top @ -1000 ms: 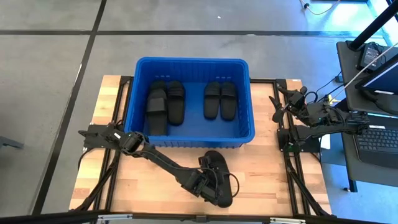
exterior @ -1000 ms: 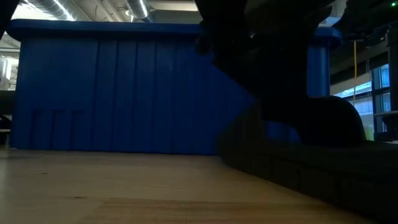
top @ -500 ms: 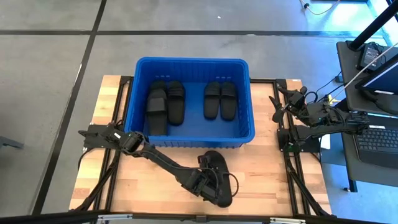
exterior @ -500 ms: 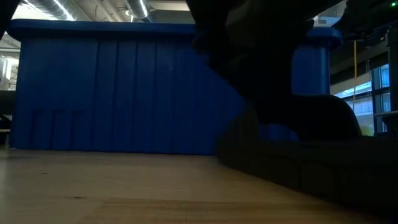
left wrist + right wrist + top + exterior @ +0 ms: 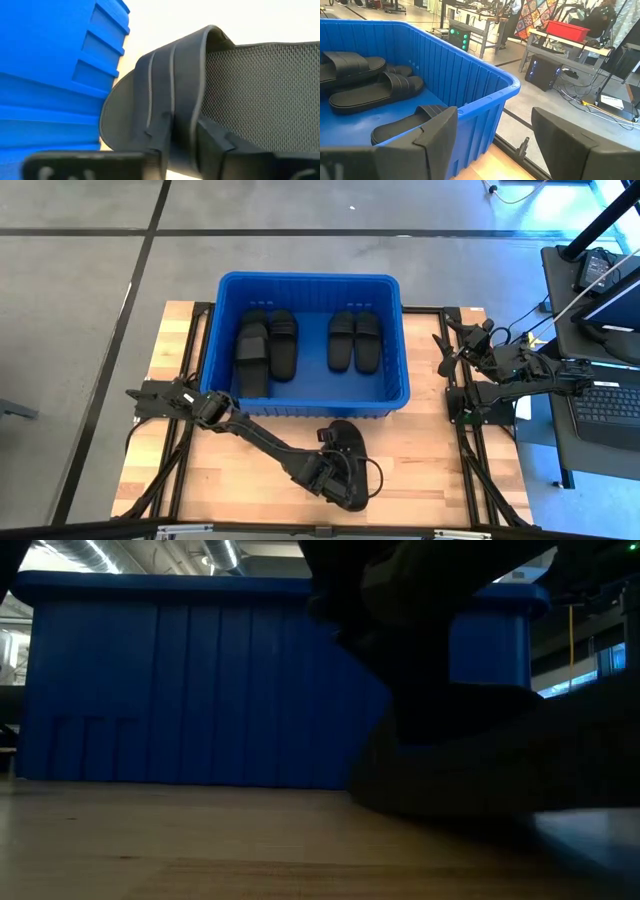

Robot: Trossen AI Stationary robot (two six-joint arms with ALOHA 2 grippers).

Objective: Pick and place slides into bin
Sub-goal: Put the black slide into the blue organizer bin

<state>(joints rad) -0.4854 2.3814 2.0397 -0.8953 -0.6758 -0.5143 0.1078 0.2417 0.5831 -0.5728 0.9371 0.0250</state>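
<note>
Several black slides (image 5: 283, 345) lie sole-down on the floor of the blue bin (image 5: 300, 408). One more black slide (image 5: 346, 442) is on the wooden table just in front of the bin's near wall. My left gripper (image 5: 345, 480) is shut on its wide strap (image 5: 170, 65); in the high view gripper and slide merge into one dark shape. My right gripper (image 5: 447, 345) waits open above the table's right side, beside the bin's right wall, with nothing between its fingers (image 5: 435, 135). My left gripper pinches the strap at its side edge (image 5: 182, 105). One finger (image 5: 155, 145) lies on the strap's ribbed outside, the other (image 5: 220, 145) inside the opening against the mesh lining. The fingers slant down from the table's left. In the low view the slide's near part (image 5: 560, 760) is off the wood.
Bare wood (image 5: 430, 470) lies right of the slide and also along the table's near left (image 5: 200, 480). The bin's near wall (image 5: 200, 690) stands close behind the slide. Desks and cables fill the room past the right edge (image 5: 600, 390).
My left gripper has shut on the slide's strap while staying in place, its wrist tipping slightly. The slide's near part, which lay flat on the table, has come up off the wood.
</note>
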